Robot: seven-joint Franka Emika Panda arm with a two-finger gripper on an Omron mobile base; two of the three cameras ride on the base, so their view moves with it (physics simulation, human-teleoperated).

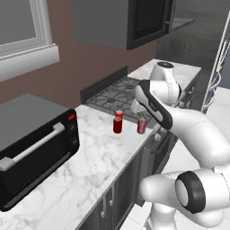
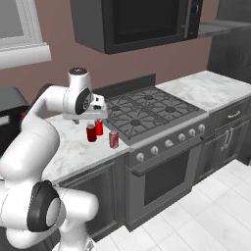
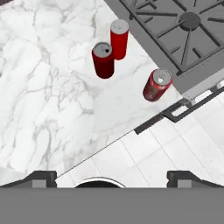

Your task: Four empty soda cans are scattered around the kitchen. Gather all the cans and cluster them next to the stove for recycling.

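Hand view | two-finger claw [image 3: 112,177] is hanging wide open, holding nothing | three small red metal cans [image 3: 104,60] are standing together on white marble counter [image 3: 43,100], just beside dark grey stove [image 3: 183,26]

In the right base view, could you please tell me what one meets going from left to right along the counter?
Toaster oven → two red cans close together → patterned red can → stove → marble counter.
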